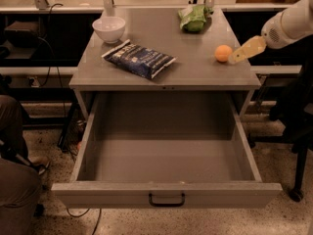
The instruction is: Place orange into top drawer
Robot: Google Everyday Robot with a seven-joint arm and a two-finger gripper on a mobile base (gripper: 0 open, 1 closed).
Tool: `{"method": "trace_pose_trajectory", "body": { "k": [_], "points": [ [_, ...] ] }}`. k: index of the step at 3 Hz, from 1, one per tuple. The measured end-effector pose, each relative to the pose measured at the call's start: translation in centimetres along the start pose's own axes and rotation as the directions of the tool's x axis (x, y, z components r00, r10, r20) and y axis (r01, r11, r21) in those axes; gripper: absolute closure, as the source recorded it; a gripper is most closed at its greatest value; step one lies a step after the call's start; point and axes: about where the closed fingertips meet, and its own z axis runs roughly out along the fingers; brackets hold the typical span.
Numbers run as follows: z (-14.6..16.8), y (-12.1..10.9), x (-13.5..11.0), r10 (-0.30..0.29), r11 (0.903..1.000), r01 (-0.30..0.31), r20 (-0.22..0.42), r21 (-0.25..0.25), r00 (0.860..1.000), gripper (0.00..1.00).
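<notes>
The orange [223, 53] sits on the grey cabinet top [195, 67] near its right edge. The gripper [240, 54] comes in from the right on a white arm. Its pale tan fingers [248, 49] point left and down, and their tips are just right of the orange, very close to it. The top drawer [166, 195] is pulled wide open below the cabinet top. It is grey, its inside is bare, and a small black handle [167, 200] sits at the middle of its front panel.
A white bowl [109, 29] stands at the back left of the top. A dark blue bag [139, 58] lies left of centre. A green wrinkly bag [193, 17] lies at the back right. A person's leg [14, 190] is at the lower left.
</notes>
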Motion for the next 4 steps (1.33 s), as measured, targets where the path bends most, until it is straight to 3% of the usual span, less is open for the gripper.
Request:
{"method": "trace_pose_trajectory", "body": {
  "k": [1, 2, 4],
  "points": [
    [3.2, 1.5, 1.4, 0.048, 0.9985, -0.049, -0.033, -0.025, 0.998, 0.00],
    [5.2, 2.1, 1.4, 0.108, 0.9933, -0.109, -0.026, -0.040, 0.994, 0.00],
    [7.7, 2.9, -0.8, 0.165, 0.9838, -0.162, 0.039, -0.078, 0.986, 0.00]
  ]
}}
